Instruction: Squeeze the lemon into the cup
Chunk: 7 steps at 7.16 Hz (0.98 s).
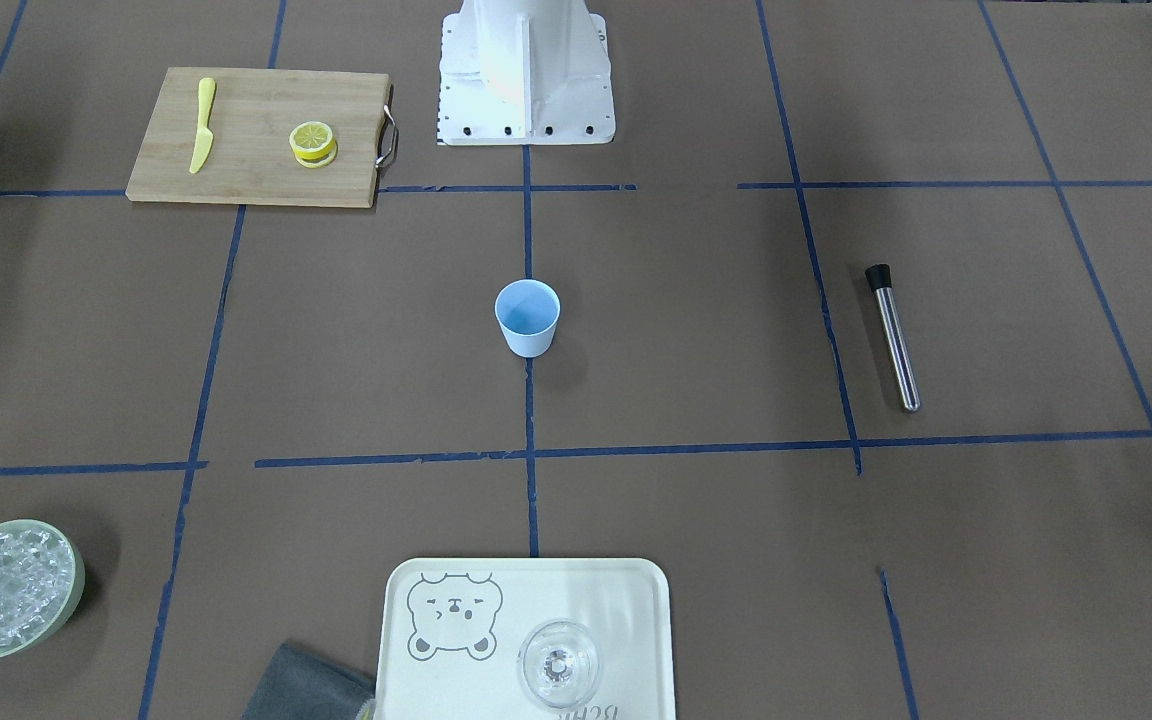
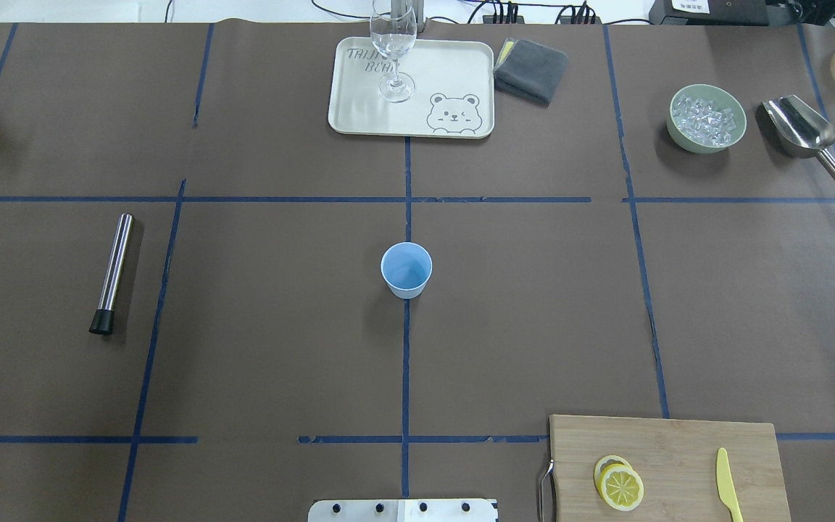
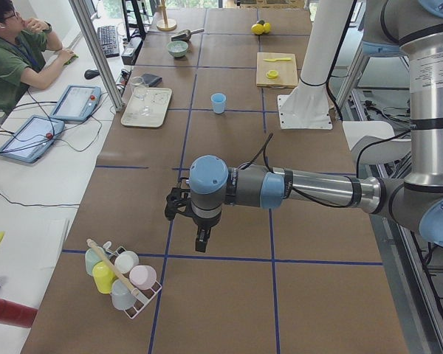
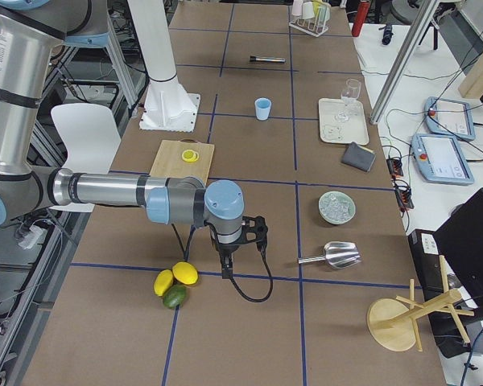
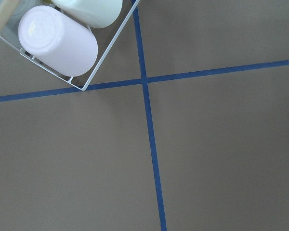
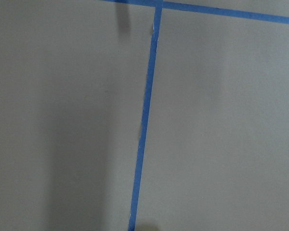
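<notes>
The cup (image 1: 527,317) central on counter (image 1: 736,350), lemon (image 1: 313,140) on board (image 1: 256,130).
Overhead: cup upright, well apart from the lemon. Side views: my left end effector (image 3: 201,242) and right end effector (image 4: 224,259) point down over counter; apart or together, I cannot tell.

The lemon (image 2: 622,487), a thin round slice with yellow rind, lies flat with its pale segmented face up, overlapping another slice (image 2: 607,465) on the wooden board (image 2: 678,449). The cup (image 2: 406,270), light blue, stands upright and empty mid-desk (image 2: 280,326), well apart.
</notes>
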Each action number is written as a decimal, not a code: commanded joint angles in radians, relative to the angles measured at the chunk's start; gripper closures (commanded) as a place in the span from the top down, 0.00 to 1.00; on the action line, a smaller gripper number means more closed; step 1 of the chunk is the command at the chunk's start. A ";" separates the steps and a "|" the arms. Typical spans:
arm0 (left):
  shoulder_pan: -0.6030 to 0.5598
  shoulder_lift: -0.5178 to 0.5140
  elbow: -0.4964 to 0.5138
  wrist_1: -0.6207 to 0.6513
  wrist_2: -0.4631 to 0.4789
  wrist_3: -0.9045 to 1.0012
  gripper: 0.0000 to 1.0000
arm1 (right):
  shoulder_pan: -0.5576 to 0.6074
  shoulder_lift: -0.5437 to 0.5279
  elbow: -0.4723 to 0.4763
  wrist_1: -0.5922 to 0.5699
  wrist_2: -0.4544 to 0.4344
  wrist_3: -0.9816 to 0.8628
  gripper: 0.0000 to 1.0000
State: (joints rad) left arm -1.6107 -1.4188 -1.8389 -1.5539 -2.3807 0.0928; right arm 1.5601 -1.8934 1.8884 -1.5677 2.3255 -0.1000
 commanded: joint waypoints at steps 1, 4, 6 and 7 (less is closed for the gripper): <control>-0.002 -0.002 -0.008 -0.002 0.003 0.049 1.00 | 0.000 0.005 0.006 0.003 0.000 0.002 1.00; -0.003 -0.002 0.006 0.000 0.003 0.047 1.00 | 0.000 0.008 0.018 0.005 0.000 0.008 1.00; -0.003 0.001 0.006 0.000 0.003 0.047 1.00 | -0.002 0.033 0.023 0.076 0.005 0.014 1.00; -0.003 0.006 0.006 0.000 0.003 0.050 1.00 | -0.002 0.059 0.014 0.139 -0.006 0.016 1.00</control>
State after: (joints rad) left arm -1.6137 -1.4163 -1.8337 -1.5539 -2.3777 0.1404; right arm 1.5589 -1.8577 1.9077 -1.4963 2.3263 -0.0875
